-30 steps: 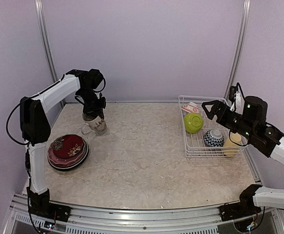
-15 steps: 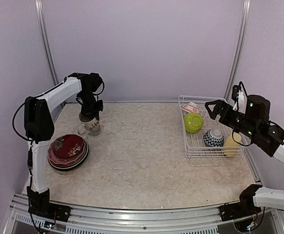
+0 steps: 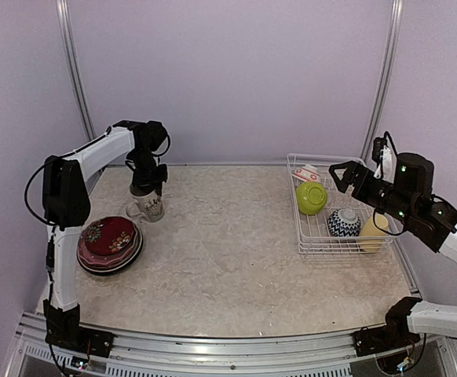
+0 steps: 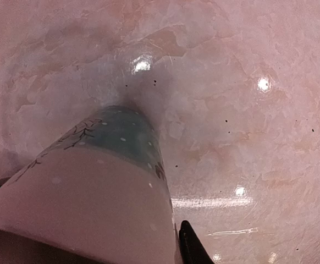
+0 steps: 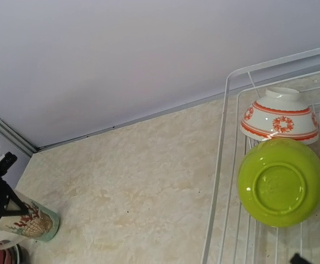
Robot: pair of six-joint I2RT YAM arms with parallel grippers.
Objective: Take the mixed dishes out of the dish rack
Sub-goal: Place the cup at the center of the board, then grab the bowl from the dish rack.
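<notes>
My left gripper [image 3: 147, 189] is opening on the rim of the beige patterned mug [image 3: 150, 207], which stands upright on the table at the far left. The mug fills the left wrist view [image 4: 88, 198], with one black fingertip [image 4: 191, 245] against its outer wall. My right gripper [image 3: 339, 177] is open and empty, above the left part of the white wire dish rack [image 3: 323, 248]. In the rack are a lime-green bowl [image 3: 312, 197], a red-patterned white bowl [image 3: 307, 173], a blue-and-white patterned bowl [image 3: 343, 223] and a pale-yellow mug [image 3: 375, 233].
A stack of plates with a red one on top [image 3: 109, 240] lies on the table near the left edge, just in front of the beige mug. The right wrist view shows the rack's left rim [image 5: 220, 148], the lime-green bowl [image 5: 281, 182] and the red-patterned bowl [image 5: 280, 115].
My left gripper has carried the beige mug a little left and back and brought it upright on the table. My right gripper has barely moved over the rack.
</notes>
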